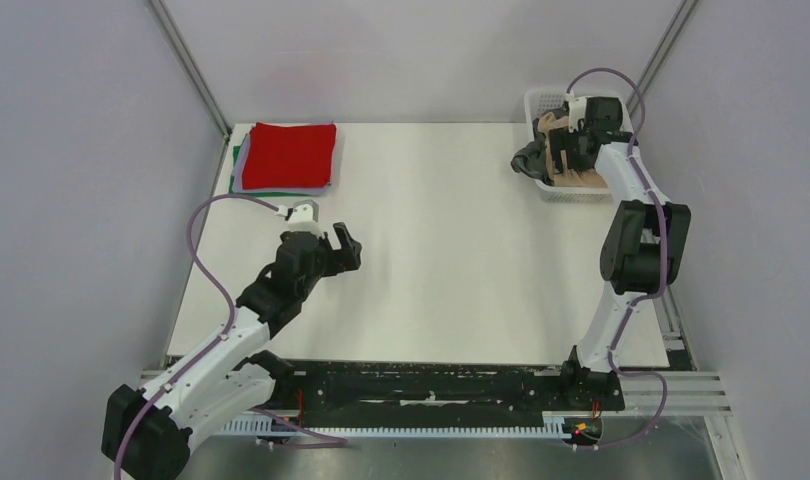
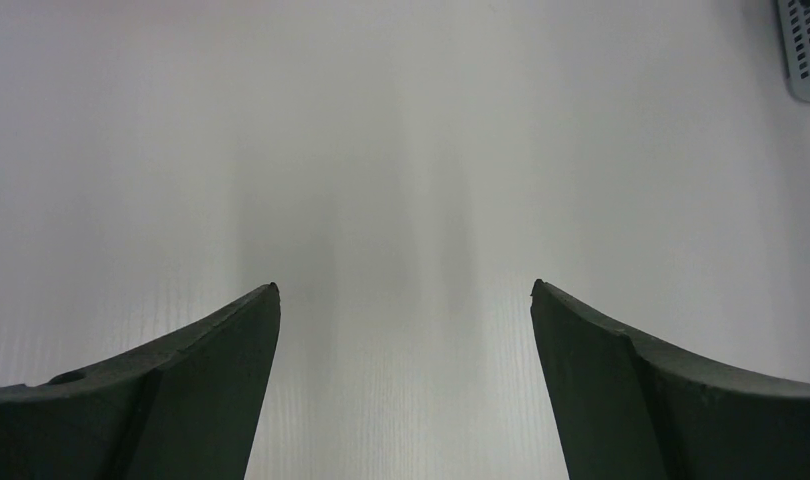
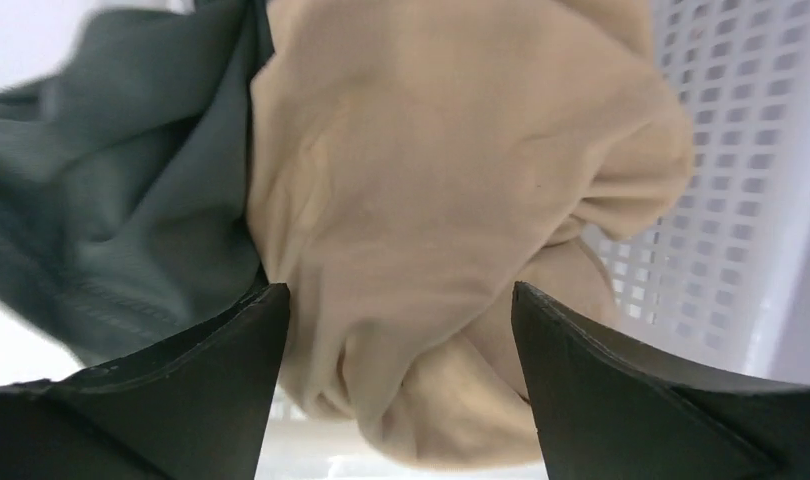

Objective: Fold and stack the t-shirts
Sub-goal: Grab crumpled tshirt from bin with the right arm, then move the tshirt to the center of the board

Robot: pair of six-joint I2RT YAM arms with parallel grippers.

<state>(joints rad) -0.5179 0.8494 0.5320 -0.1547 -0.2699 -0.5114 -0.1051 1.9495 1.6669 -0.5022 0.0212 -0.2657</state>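
The step in hand is judged to be the fetching of the next shirt from the basket, with folding and stacking not yet begun for it; the next move calls for the right jaws to be closed on one layer of tan cloth only, and for the shirt to be lifted free of the dark grey one beside it before it is carried over the rim.

The left gripper (image 2: 404, 290) is held low over the bare table (image 2: 401, 120), its jaws spread wide with nothing between them; the left arm is seen bent at the elbow and stretched forward from its base, wrist levelled; it is judged to be waiting.

The right gripper (image 3: 401, 290) is reached far out, its arm raised nearly upright and the wrist tipped down into the white mesh basket (image 3: 721, 150); its jaws stand wide apart, not yet gripping; the crumpled tan t-shirt (image 3: 431, 170) lies directly ahead and between the fingertips; the dark grey t-shirt (image 3: 121, 200) hangs just to its left, touching the tan one.

Well beyond the left gripper, a folded stack is seen; the red t-shirt (image 1: 291, 155) is on top, with edges of a lavender t-shirt (image 1: 244, 172) and a green t-shirt (image 1: 235, 153) showing beneath.
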